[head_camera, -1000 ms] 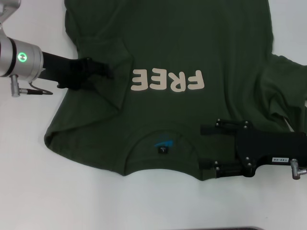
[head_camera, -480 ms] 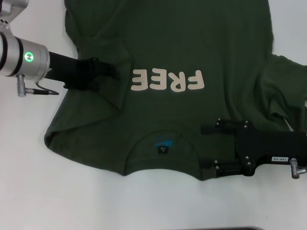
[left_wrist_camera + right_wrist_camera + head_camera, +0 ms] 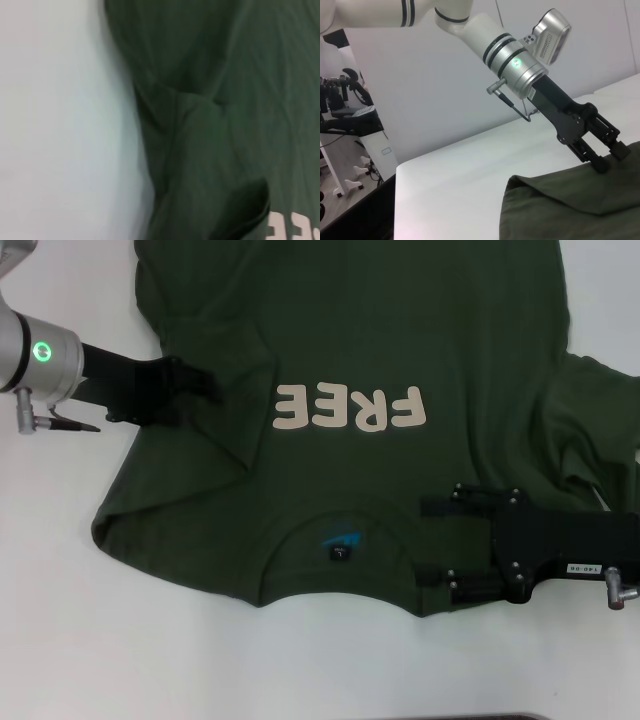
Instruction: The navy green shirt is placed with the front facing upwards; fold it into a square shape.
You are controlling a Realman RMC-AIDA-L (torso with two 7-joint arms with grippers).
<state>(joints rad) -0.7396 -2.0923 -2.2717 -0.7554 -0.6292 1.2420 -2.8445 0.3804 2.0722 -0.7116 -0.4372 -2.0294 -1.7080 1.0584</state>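
The navy green shirt (image 3: 380,360) lies front-up on the white desk (image 3: 100,660), its collar edge nearest my body, "FREE" lettering (image 3: 350,407) between my two sets of jaws. My left jaws (image 3: 200,388) have just drawn back slightly toward the sleeve side, probably closed on a sleeve fold, so the first fold seems underway. My right jaws (image 3: 432,540) rest open astride the shoulder beside the collar.

A white table (image 3: 60,640) fills the foreground, with a black-and-white wheeled stand (image 3: 347,130) beyond its edge.
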